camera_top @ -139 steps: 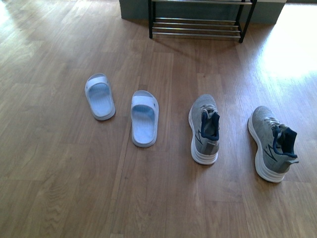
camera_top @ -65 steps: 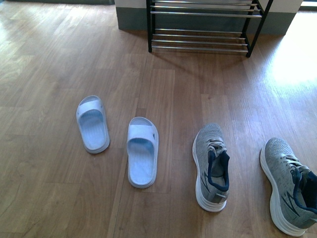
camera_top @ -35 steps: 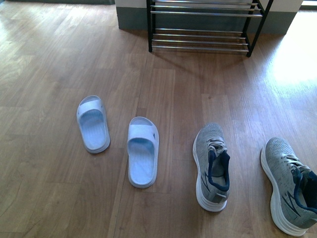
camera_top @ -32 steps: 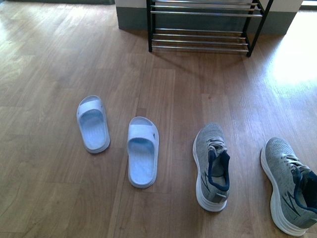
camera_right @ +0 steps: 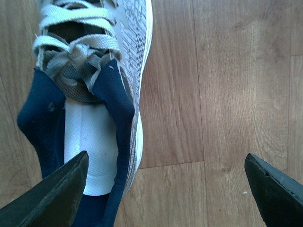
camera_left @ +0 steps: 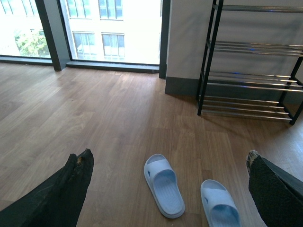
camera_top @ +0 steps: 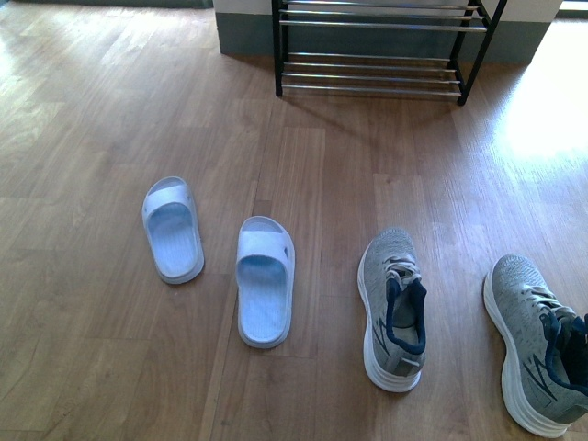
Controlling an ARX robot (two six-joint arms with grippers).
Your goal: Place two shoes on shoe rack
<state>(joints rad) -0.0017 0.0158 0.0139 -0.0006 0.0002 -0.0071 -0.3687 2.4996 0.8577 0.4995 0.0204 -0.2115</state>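
I see a wood floor (camera_top: 92,110) with the shoe rack (camera_top: 372,64) at the far wall. Well short of it stand the left sneaker (camera_top: 393,308) and the right sneaker (camera_top: 533,344). Pale slippers (camera_top: 265,280) lie to their left. My left claw (camera_left: 168,158) is spread wide and empty, and my right claw (camera_right: 165,163) gapes over a sneaker's heel.

No words, brand names or numbers can be read in any view. The grey sneaker (camera_top: 393,308) bears only a wordless navy zigzag mark on its side. The pale slide (camera_top: 265,280) has a dark speck on its strap, too small to read.
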